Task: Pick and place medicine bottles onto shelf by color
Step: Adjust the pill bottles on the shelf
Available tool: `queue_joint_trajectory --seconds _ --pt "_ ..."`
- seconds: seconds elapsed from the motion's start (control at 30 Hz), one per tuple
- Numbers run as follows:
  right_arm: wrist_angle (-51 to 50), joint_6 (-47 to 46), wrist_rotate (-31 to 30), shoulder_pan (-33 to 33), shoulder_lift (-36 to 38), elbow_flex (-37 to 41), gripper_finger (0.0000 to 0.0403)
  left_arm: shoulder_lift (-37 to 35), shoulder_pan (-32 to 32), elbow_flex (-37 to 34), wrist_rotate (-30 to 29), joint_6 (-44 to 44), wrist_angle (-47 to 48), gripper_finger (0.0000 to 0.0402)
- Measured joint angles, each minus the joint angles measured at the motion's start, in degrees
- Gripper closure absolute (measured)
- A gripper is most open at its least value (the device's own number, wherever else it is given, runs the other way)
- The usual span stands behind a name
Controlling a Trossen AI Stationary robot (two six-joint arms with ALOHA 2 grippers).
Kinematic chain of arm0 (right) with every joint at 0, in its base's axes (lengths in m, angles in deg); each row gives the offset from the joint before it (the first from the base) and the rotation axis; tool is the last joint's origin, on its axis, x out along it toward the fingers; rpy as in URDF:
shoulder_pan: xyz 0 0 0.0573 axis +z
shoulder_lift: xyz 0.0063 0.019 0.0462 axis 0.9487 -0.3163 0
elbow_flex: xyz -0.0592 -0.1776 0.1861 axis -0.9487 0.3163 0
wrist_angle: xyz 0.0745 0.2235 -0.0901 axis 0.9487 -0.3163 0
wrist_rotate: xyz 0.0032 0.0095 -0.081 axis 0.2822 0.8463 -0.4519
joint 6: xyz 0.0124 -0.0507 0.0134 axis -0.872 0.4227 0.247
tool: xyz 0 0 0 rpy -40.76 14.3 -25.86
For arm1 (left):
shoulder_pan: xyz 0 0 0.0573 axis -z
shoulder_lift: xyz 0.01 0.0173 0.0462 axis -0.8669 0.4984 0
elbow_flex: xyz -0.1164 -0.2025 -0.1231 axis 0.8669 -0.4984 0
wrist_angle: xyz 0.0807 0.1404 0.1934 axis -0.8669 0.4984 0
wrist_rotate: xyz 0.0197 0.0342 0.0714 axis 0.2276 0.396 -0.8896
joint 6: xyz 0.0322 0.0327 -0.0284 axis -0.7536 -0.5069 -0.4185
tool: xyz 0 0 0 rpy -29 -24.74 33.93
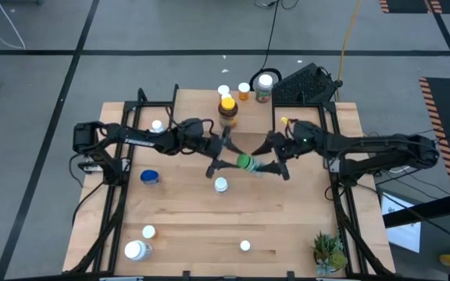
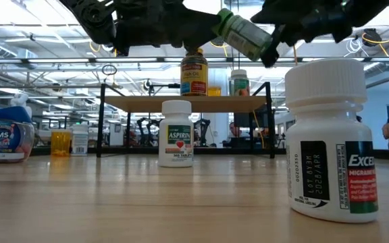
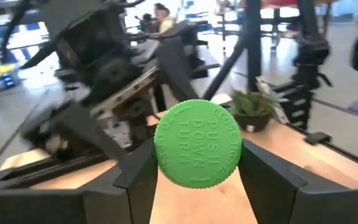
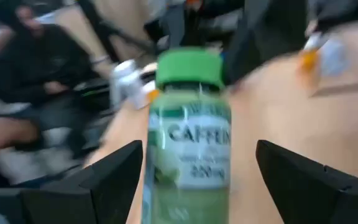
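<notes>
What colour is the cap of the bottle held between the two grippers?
Green; the cap shows best in the left wrist view.

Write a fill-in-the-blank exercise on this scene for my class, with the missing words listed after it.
1. The left gripper is shut on the cap of a bottle whose cap colour is ___.
2. The right gripper stands ___ around that bottle's body.
3. The white bottle standing on the table in front of the shelf is labelled ___.
4. The amber bottle on the shelf has a lid coloured ___.

Missing words: green; open; ASPIRIN; yellow.
</notes>
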Motion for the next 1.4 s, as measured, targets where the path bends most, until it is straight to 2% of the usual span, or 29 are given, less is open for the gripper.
queue_joint_trajectory --seconds 0.07,0.33,0.43,0.57,0.63,0.73,0.77,0.9,1.07,1.27,1.33,1.4 --pt "0.0 -2.2 3.5 -0.4 -1.5 0.0 0.0092 0.0 0.0 0.0 1.5 -0.7 0.2 0.0204" --pt "4.6 -5.1 9.5 0.5 -6.9 0.0 0.0092 0.0 0.0 0.0 2.3 -1.7 0.2 0.0201" --pt "5.8 -3.9 8.8 1.2 -7.7 0.0 0.01 0.0 0.0 0.0 2.4 -1.9 0.6 0.0203" --pt "3.8 0.3 2.7 2.2 -7.0 0.0 0.0135 0.0 -0.1 0.0 1.3 -0.8 0.7 0.0198" --pt "3.0 1.9 -1.0 2.7 -6.5 0.1 0.0163 0.0 -0.1 0.0 0.0 0.1 0.5 0.0186" --pt "0.5 6.1 -7.9 3.8 -5.3 0.1 0.0202 0.0 0.0 0.0 -5.7 3.1 0.4 0.0162" --pt "-0.2 7.9 -11.2 4.5 -5.0 0.1 0.0204 0.0 -0.1 0.0 -7.2 4.0 0.5 0.0152" --pt "-1.9 15.8 -28.3 8.4 -4.5 0.1 0.0204 -0.4 -0.1 0.0 -11.1 5.8 0.4 0.011" --pt "1.5 24.0 -49.7 13.6 -4.6 0.1 0.0203 -0.5 -0.1 0.0 -15.1 7.3 0.3 0.0058" --pt "15.0 30.1 -66.7 18.1 -4.8 3.1 0.0196 -0.5 0.1 0.0 -25.4 9.6 -1.8 0.0031" --pt "22.1 31.6 -69.7 18.7 -5.5 4.9 0.0196 0.0 0.6 0.0 -28.2 11.2 -4.8 0.0031" --pt "28.2 32.7 -70.0 18.9 -6.4 6.4 0.0196 1.4 1.8 0.1 -29.7 11.5 -7.6 0.0034"
